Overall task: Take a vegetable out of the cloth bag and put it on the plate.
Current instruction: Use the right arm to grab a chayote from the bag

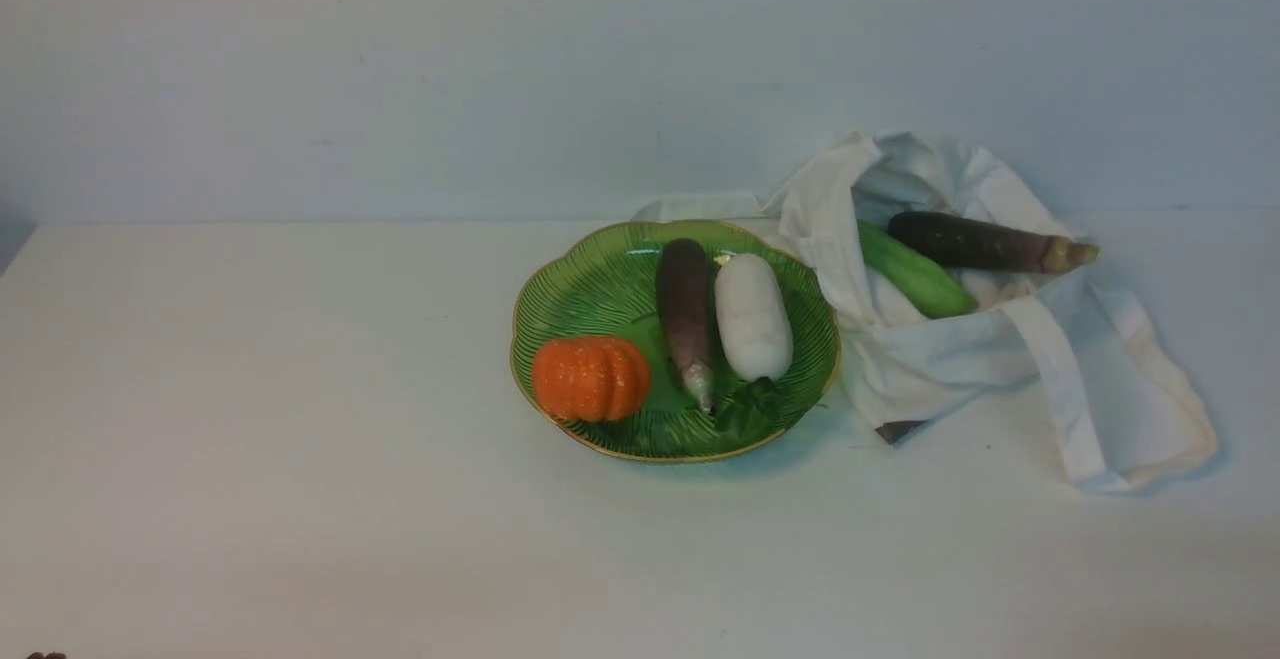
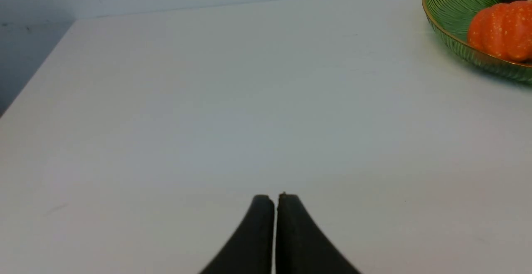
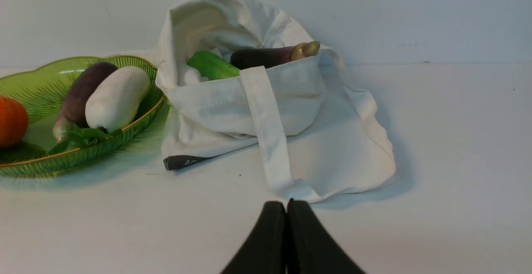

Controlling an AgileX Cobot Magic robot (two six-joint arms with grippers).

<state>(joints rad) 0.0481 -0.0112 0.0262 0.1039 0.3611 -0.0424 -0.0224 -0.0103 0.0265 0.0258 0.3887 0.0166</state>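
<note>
The white bench (image 1: pixel 300 439) meets a pale wall (image 1: pixel 400 69) along its far edge. The plate (image 1: pixel 580 439) stands near the middle and bears a pumpkin (image 1: pixel 590 379), an eggplant (image 1: pixel 685 299) and a radish (image 1: pixel 753 314). Just beside it, on the robot's right, lies the bag (image 1: pixel 930 359), slumped, its mouth open. Inside the mouth rests the cucumber (image 1: pixel 915 272), one end partly hidden by cloth, with a second eggplant (image 1: pixel 980 242) beside it, its stem end reaching over the cloth edge. The right fingers (image 3: pixel 286 207) are together with nothing between them; the left fingers (image 2: pixel 276 201) are likewise together and bare. The cucumber being in the bag, the step in hand is judged to be the reach and pick, best assigned to the right arm, which is on the bag's side. Recommended: part the fingers before entry, come down from above, and set them across the cucumber's narrow width near the middle of its exposed length. Inspect for cloth or the second eggplant in the grip before closing. Lift straight up until clear of the bag's edge, as a low sideways pull could drag the fabric. The plate's bare green area behind the pumpkin appears suitable for a gentle release.
</note>
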